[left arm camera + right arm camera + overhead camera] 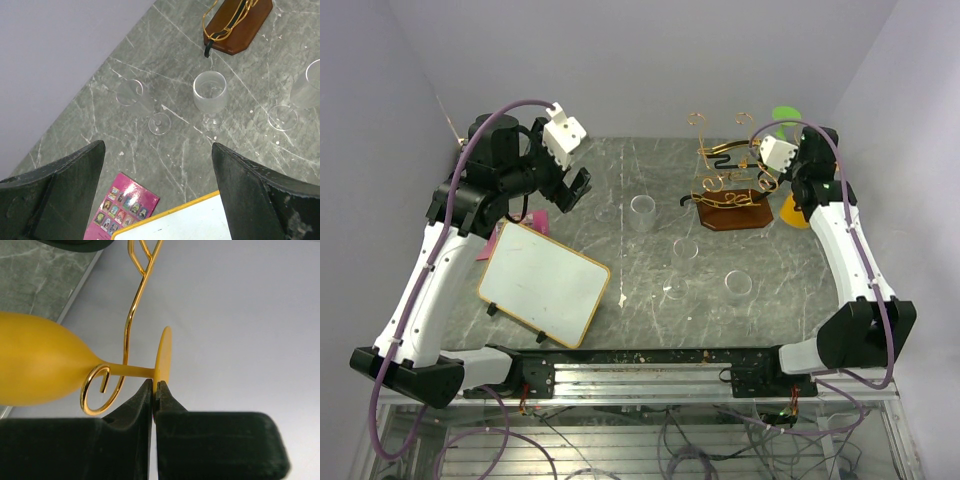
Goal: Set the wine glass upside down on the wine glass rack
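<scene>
Amber-yellow and frosted: wine glass (pixel 35 360), seen side-on from the right wrist, with its bowl off to the left of the right gripper (pixel 155 385) and its round foot standing edge-on straight above the fingertips. Clenched on the lower rim of that foot, both fingers pressed almost together with only the thin disc between them. Joined to the bowl by a short stem lying level, just above the left finger and crossing the open curl of a gold hook (pixel 97 390) on the wine glass rack (pixel 730 185). Hard to tell whether stem and wire actually touch. Beyond the hook, up and left of the gripper, a corner of the grey marbled desk (pixel 30 265).

From the top view, the same yellow bowl showing just right of the rack's reddish-brown base (pixel 732 215), partly tucked under the right arm.

Spread wide and holding nothing: left gripper (pixel 157 147), raised above the desk, well apart from the rack. Ahead of its fingers, three clear glasses: one upright toward the left finger, one upright (pixel 210 92) near the middle, a third upright (pixel 310 85) past the right finger. Farther ahead again, the end of the rack's base. Directly below the open fingers, a pink card (pixel 122 207) touching the corner of a yellow-edged whiteboard (pixel 175 222).
</scene>
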{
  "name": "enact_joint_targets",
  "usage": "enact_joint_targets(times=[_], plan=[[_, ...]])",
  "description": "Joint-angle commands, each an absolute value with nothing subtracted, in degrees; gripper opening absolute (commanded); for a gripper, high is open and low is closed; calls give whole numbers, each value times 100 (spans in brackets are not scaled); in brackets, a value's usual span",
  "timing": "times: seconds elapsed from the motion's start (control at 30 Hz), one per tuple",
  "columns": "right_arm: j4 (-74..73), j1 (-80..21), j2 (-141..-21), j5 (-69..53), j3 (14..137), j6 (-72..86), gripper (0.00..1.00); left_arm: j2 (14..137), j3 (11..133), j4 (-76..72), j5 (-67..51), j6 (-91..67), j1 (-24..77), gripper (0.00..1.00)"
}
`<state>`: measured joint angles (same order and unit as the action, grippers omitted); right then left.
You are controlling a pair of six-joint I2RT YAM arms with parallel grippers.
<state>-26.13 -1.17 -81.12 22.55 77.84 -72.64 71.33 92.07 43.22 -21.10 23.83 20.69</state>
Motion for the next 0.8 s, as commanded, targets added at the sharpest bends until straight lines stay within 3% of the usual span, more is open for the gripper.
enact_joint_targets(times=[0.0,0.77], plan=[[-2675,-88,-7849,2425,7687,-7171,1,7025,9176,4317,-2256,2460,2030,98],[-3262,-79,-7383,2209,7488,-6970,4,6924,9106,4345,-2325,2498,2029,98]])
